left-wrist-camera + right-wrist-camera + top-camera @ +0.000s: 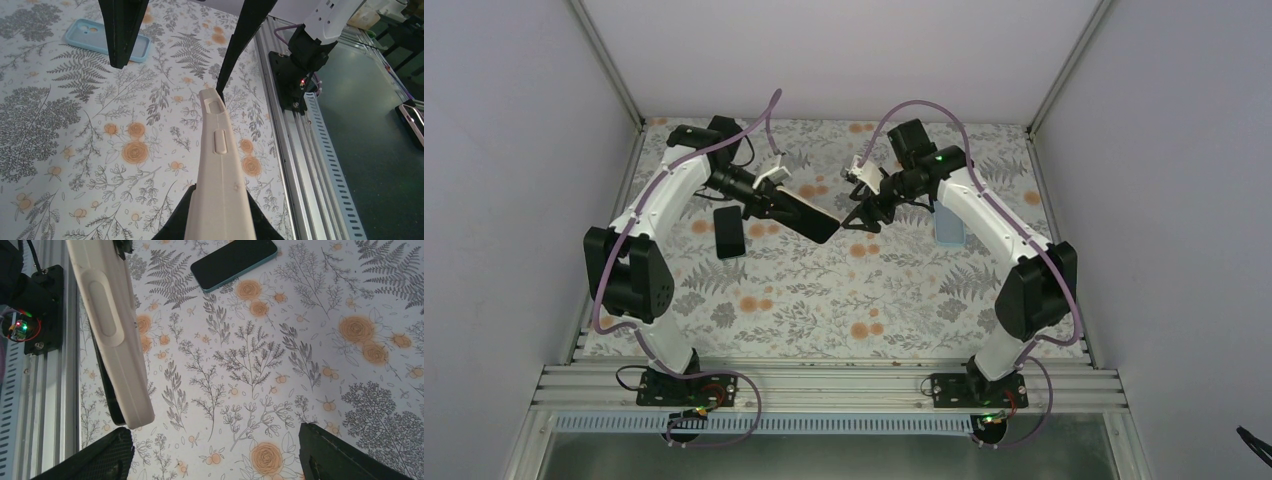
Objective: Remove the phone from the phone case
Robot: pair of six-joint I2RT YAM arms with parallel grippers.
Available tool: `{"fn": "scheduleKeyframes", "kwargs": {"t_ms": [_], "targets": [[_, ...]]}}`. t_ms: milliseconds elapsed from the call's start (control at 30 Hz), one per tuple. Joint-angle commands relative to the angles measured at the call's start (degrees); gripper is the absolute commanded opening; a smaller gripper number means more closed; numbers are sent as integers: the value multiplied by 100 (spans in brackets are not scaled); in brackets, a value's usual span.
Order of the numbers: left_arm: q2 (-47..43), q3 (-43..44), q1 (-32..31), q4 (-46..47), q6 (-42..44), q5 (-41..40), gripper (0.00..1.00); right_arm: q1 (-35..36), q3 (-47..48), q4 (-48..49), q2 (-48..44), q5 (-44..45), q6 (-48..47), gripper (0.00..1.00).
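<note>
Phone case (218, 165) — likely full — clamped in left gripper (766, 205).

Top cam looks down on the whole floral table (824, 300) from its near edge; both wrist cams sit close above it, sharing the cream phone case (220, 175).

2 phones (730, 232) (809, 215), 2 cases (107, 40) (220, 165)

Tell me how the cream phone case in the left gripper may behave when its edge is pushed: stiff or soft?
The cream case probably flexes a little: its rounded edges and moulded button bumps suggest rubbery material. It juts straight from the left gripper without sagging, likely because the dark phone inside stiffens it. Its matte skin looks grippy, not slippery.
</note>
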Motion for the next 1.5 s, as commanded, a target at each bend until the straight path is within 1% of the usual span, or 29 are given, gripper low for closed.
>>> {"fn": "scheduleKeyframes", "kwargs": {"t_ms": [0,267,467,533,767,867,967,1133,1200,1233,1333,1467], "targets": [[-2,165,19,32,130,444,2,63,110,-85,108,-271,-110,81],[-36,141,21,32,107,508,2,56,6,331,172,18,91,81],[-9,3,-40,32,133,717,2,62,191,528,323,213,232,78],[-3,5,-90,32,129,762,2,55,233,755,354,394,359,78],[-138,-53,-316,37,110,848,2,54,529,1190,528,788,592,82],[-137,-89,-412,32,111,932,2,51,648,1256,671,706,602,82],[-129,-101,-481,32,149,1010,2,64,892,1100,864,346,511,83],[-122,20,-542,23,209,1159,2,245,1331,468,1100,-509,102,85],[-99,71,-548,23,223,1176,2,342,1494,47,1181,-1059,-188,87],[-76,82,-547,26,229,1168,2,395,1630,-268,1257,-1414,-474,87],[51,119,-544,31,259,1038,2,622,2007,-1135,1479,-2138,-1173,88],[435,409,-492,50,165,627,2,986,2166,-1631,1555,-2571,-1488,88]]}}
